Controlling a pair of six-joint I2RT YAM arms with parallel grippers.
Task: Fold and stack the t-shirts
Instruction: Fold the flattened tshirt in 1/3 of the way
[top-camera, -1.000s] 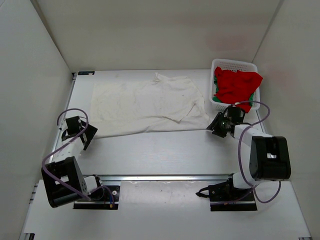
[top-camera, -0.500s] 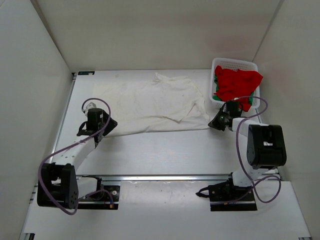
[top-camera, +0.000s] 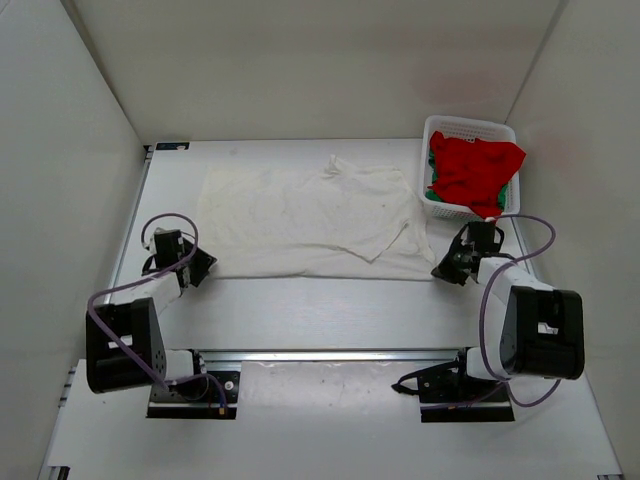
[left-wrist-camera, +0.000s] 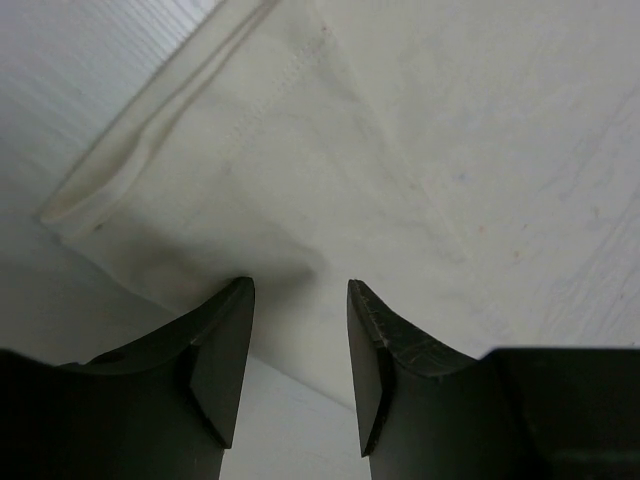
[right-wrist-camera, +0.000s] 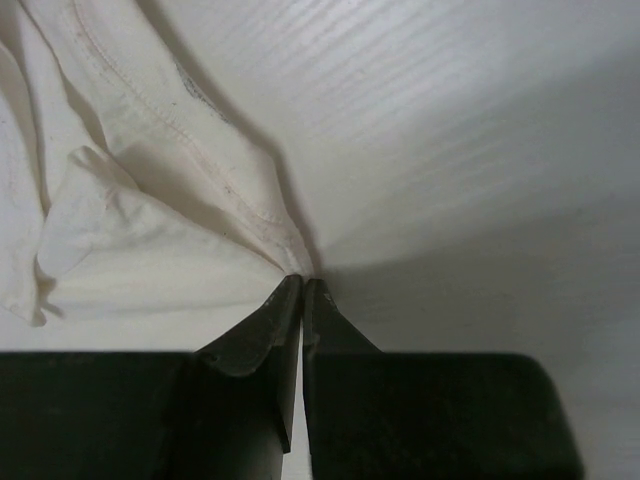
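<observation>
The off-white t-shirt (top-camera: 300, 215) lies spread flat across the middle of the table. My right gripper (right-wrist-camera: 301, 281) is shut on its near right hem corner (right-wrist-camera: 285, 240), at the shirt's right end (top-camera: 443, 271). My left gripper (left-wrist-camera: 300, 290) stands open at the shirt's near left corner (top-camera: 203, 266), with the cloth edge (left-wrist-camera: 300, 200) lying under and just ahead of its fingertips. Nothing is pinched between them. The red t-shirt (top-camera: 475, 165) is heaped in the basket, and a bit of green t-shirt (top-camera: 434, 188) shows beneath it.
A white perforated basket (top-camera: 470, 123) stands at the back right, just beyond my right gripper. White walls enclose the table on the left, back and right. The arm bases sit on a rail (top-camera: 330, 355) at the near edge.
The right gripper has shut on the shirt's right corner and drawn it nearer and rightward, so the whole shirt shifted right. The left gripper reached forward, then came back left to the near left corner.
</observation>
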